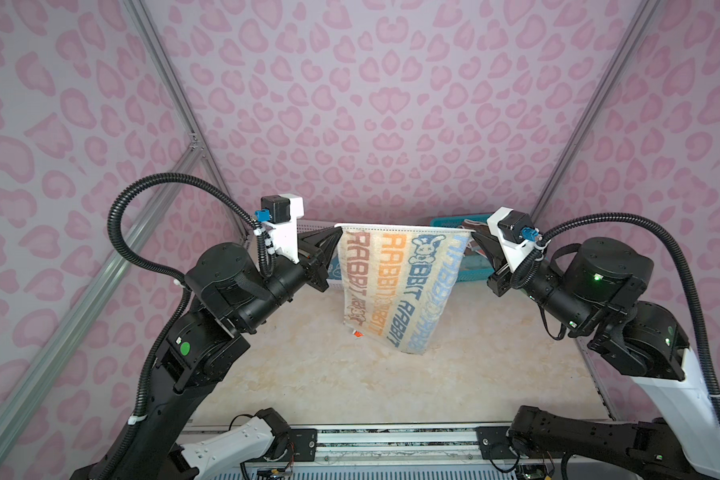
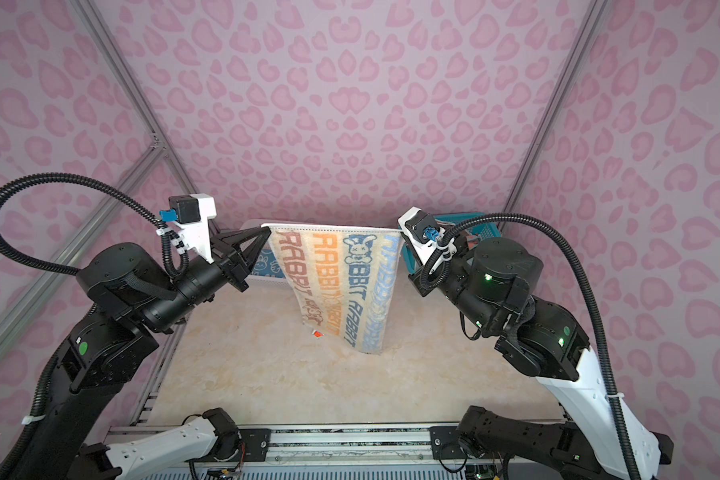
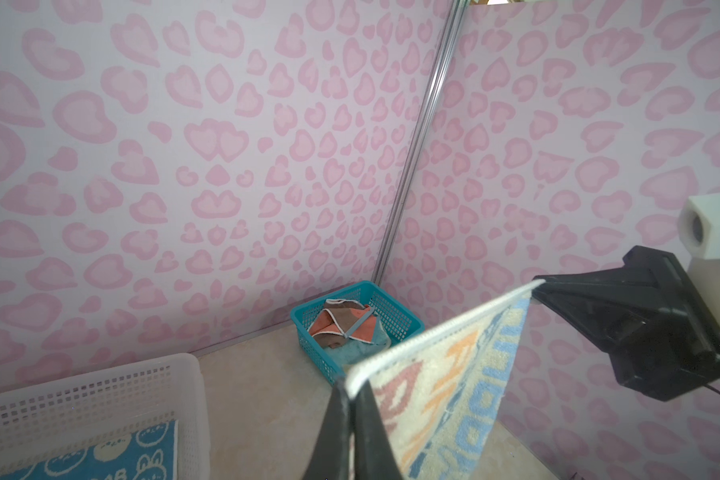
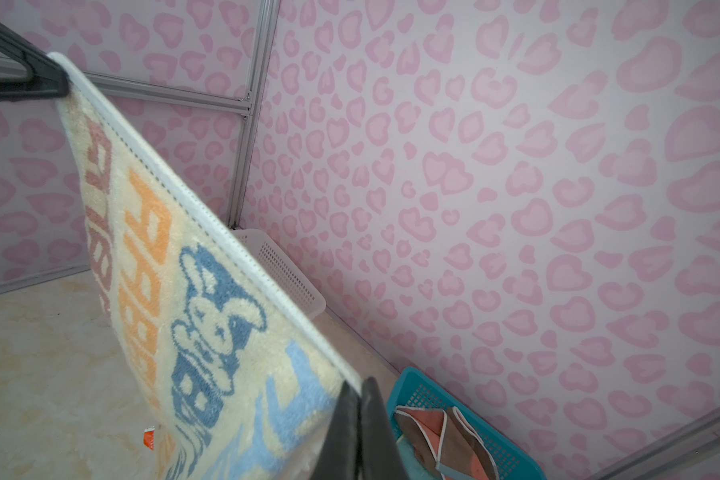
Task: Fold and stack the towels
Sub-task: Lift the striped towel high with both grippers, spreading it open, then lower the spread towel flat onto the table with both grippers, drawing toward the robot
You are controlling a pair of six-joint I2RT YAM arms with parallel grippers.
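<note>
A cream towel (image 1: 395, 282) (image 2: 337, 282) with orange, blue and brown RABBIT letters hangs spread above the table, with its lower end close to the tabletop. My left gripper (image 1: 337, 232) (image 3: 350, 390) is shut on its upper left corner. At the upper right corner my right gripper (image 1: 472, 235) (image 4: 360, 388) is shut on the white hem, which is stretched taut between the two. A blue towel with white rabbits (image 3: 100, 457) lies in the white basket (image 3: 100, 374). Orange-brown towels with white edging (image 3: 341, 324) (image 4: 441, 436) sit crumpled on a teal cloth in the teal basket (image 3: 362, 284).
Both baskets stand at the back wall, the white basket (image 1: 321, 226) on the left and the teal basket (image 1: 454, 220) on the right, behind the hanging towel. A small orange tag (image 1: 357, 333) shows at the towel's lower edge. Pink-patterned walls enclose three sides.
</note>
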